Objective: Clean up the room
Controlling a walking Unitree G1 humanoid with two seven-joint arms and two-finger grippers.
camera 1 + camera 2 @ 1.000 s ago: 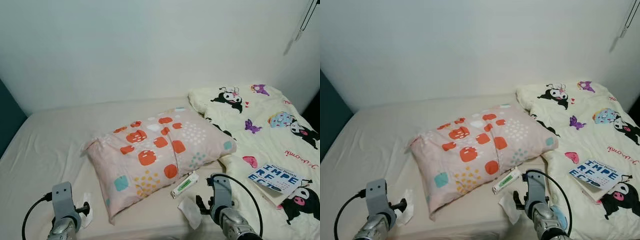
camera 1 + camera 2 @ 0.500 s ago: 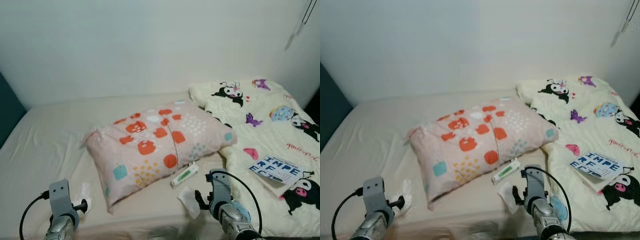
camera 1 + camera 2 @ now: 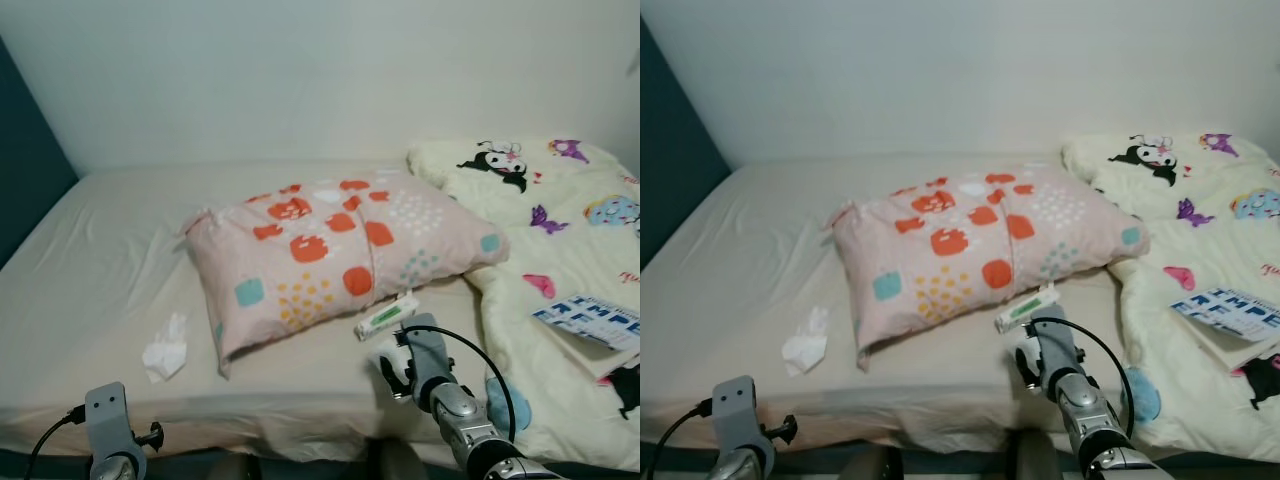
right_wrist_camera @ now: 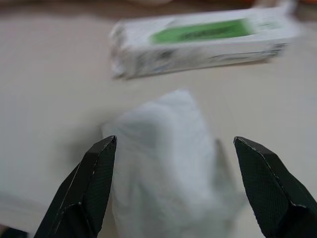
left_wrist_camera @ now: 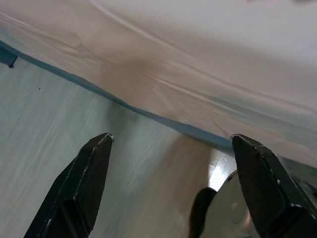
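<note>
Right gripper [image 4: 173, 193] wide apart over crumpled tissue [image 4: 168, 163], green-labelled packet [image 4: 203, 42] lying crosswise just beyond.

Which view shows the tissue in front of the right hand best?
The right wrist view: the tissue lies close up between the open fingers, below the green-labelled packet. In the eye views the right hand mostly covers it. The left wrist view shows floor and bed edge.

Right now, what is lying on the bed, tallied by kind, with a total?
Pillow: 1
Cartoon-print quilt: 1
Book: 1
Green-and-white packet: 1
Crumpled white tissues: 2, one left of the pillow, one in front of the open right gripper
Total: 6
</note>
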